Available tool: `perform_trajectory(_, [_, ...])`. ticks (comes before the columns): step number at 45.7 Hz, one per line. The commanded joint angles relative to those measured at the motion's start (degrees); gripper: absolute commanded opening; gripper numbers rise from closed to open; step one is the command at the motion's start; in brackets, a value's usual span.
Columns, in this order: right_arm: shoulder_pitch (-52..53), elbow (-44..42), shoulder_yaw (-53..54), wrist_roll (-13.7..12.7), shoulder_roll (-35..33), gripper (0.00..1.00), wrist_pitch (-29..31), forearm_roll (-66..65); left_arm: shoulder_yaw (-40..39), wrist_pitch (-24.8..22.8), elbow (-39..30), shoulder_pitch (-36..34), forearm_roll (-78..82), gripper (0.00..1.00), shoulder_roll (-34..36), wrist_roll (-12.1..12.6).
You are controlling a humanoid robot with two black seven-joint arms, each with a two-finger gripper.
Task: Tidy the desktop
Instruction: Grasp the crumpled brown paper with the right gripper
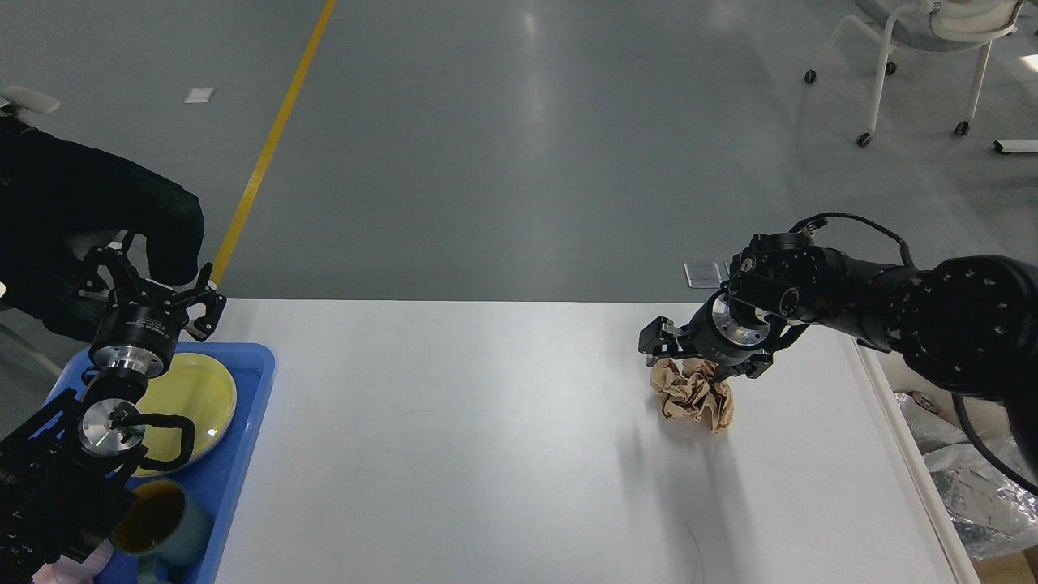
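Right gripper, black and two-fingered at the end of the dark jointed right arm, sits low over the crumpled ball of brown paper, its open fingers over the top of the wad. One finger shows at the left of the paper and another at the right, but they are spread open and do not pinch it; whether they touch it at all I cannot tell from this angle. The paper rests on the large white rectangular desktop toward its right far part, with bare surface all around it.

Left gripper hangs above the far left corner of the desktop, its black fingers spread apart with nothing between them. Below it lies the shallow blue plastic tray at the desktop's left edge, carrying a round yellow-green plate and, nearer the camera, a teal mug with a yellow inside.

Beyond the right edge of the desktop stands a cream bin with crinkled clear plastic inside.
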Motion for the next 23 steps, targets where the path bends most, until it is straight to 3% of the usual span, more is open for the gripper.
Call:
perform_trajectory(1, [-1.50,-3.26,-1.86,0.07,0.05,1.00,-0.15,0.00,0.00,0.00,0.00,0.00,0.09,0.97,0.00,-0.02])
perform_trajectory(10, [-7.91,-11.27,-2.13,0.07,0.48,1.00,-0.24,0.00,0.00,0.00,0.00,0.00,0.00,0.97,-0.09,-0.02])
perform_trajectory(23, [-9.06,-11.62,-2.30,0.16,0.66,1.00,-0.50,0.00,0.00,0.00,0.00,0.00,0.00,0.97,-0.09,-0.02])
